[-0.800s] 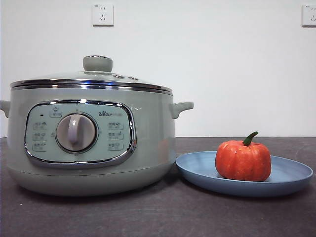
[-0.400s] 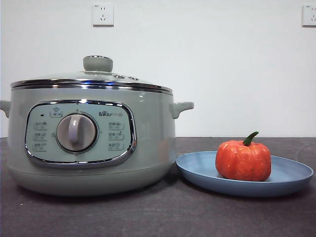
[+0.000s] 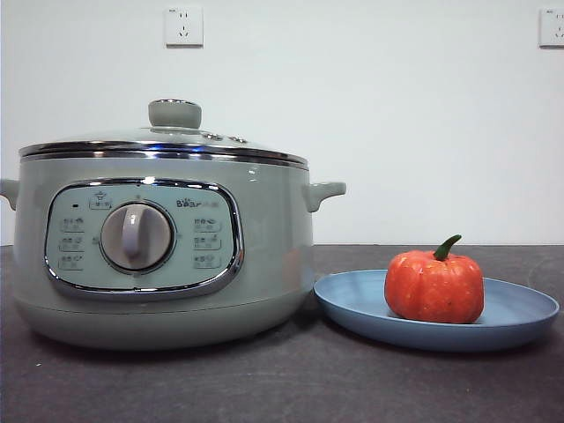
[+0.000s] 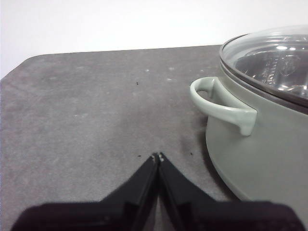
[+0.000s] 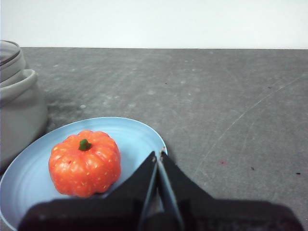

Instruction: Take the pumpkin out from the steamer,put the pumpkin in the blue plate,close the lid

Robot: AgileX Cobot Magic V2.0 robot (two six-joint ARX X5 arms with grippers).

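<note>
Looking level across the table from the front, you see the steamer (image 3: pixel 163 247) with the lid (image 3: pixel 167 141) seated flat on its rim, knob up, and just beside it the blue plate (image 3: pixel 520 322) with the pumpkin (image 3: pixel 434 286) sitting on it. The pumpkin rests upright, its stem curving up and leaning toward the side away from the pot; it is squat and round, so you have no real long axis to speak of beyond that up-and-down stem line. Neither arm shows in this view. Moving to the left wrist camera, your left gripper (image 4: pixel 158 156) hangs over bare table (image 4: pixel 86 110) near the steamer's side handle (image 4: pixel 221 103), jaws pressed together and holding nothing; the lid's glass dome sits closed on the pot. In the right wrist camera, your right gripper (image 5: pixel 158 155) is held back short of the plate, jaws likewise together and empty, with the pumpkin close by on the plate, stem pointing straight up at the lens. By my reading all three steps look done: pumpkin out, plated, lid on. Nothing seems left for you but pulling the arms clear.
</note>
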